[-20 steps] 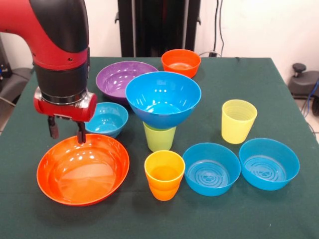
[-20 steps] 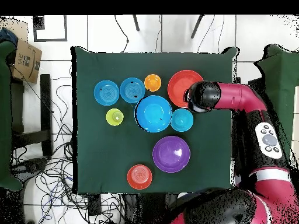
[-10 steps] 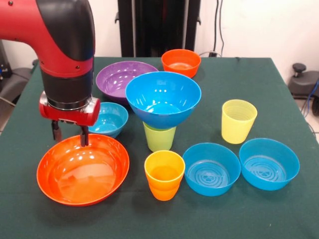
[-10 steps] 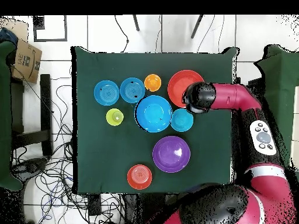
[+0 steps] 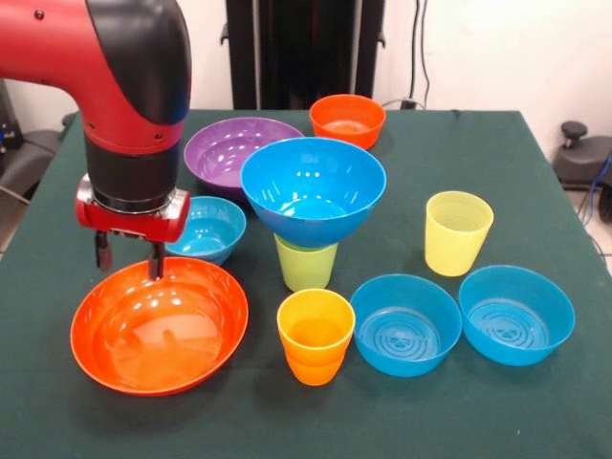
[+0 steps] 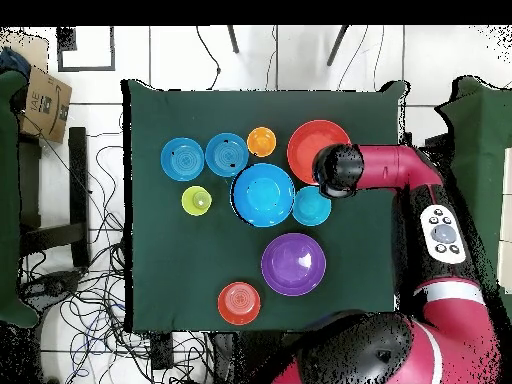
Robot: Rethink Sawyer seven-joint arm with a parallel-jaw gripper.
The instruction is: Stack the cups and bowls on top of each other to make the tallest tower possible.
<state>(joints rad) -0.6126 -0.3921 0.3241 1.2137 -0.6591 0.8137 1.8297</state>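
My gripper is open and empty, its fingers hanging at the far rim of the large orange bowl; I cannot tell if they touch it. The large blue bowl rests on the lime green cup mid-table. The orange cup stands in front of them and the pale yellow cup to the right. In the overhead view my wrist covers the gripper and part of the large orange bowl. The large blue bowl hides the green cup there.
Two medium blue bowls sit at the front right. A small blue bowl lies right behind my gripper. The purple bowl and the small orange bowl are at the back.
My arm has shifted slightly toward the table's middle and the gripper has dropped a little at the orange bowl's far rim. Cups and bowls have not moved.
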